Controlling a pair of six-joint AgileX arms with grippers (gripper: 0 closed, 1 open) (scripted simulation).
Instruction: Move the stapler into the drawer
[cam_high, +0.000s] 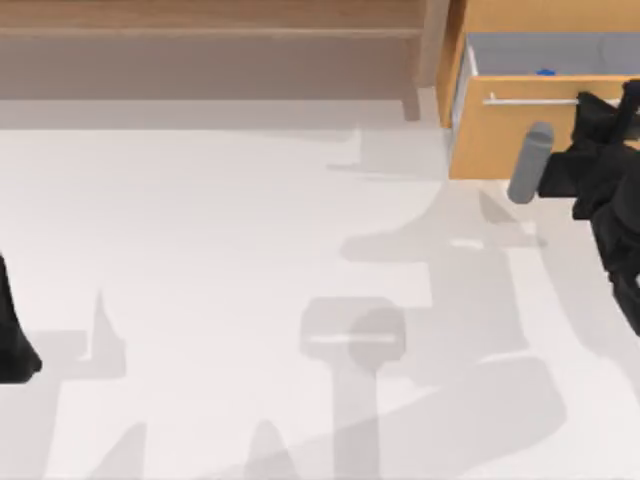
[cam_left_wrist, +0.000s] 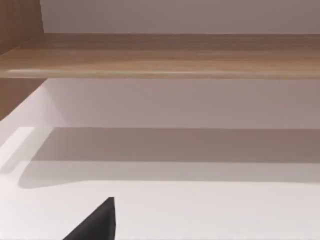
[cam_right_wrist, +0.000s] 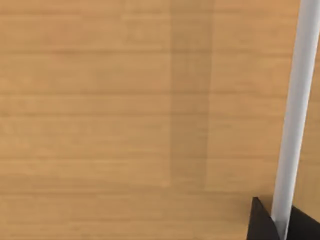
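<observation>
The drawer (cam_high: 505, 140) sits at the table's far right, pulled partly out, with its light orange front facing me and white walls behind. Inside it, a small patch of the blue stapler (cam_high: 545, 72) shows just behind the front panel. My right gripper (cam_high: 592, 103) is partway along the silver bar handle (cam_high: 530, 100). In the right wrist view the drawer front (cam_right_wrist: 125, 120) is very close, and the right gripper (cam_right_wrist: 281, 227) is shut on the handle (cam_right_wrist: 297, 110), with one black tip on each side of it. My left arm (cam_high: 15, 340) is parked at the left edge.
A long brown wooden shelf unit (cam_high: 200, 50) runs along the back, and the left wrist view looks at its board (cam_left_wrist: 160, 55). The grey cylinder of my right arm (cam_high: 530, 163) hangs in front of the drawer face. White tabletop (cam_high: 250, 300) spreads across the middle.
</observation>
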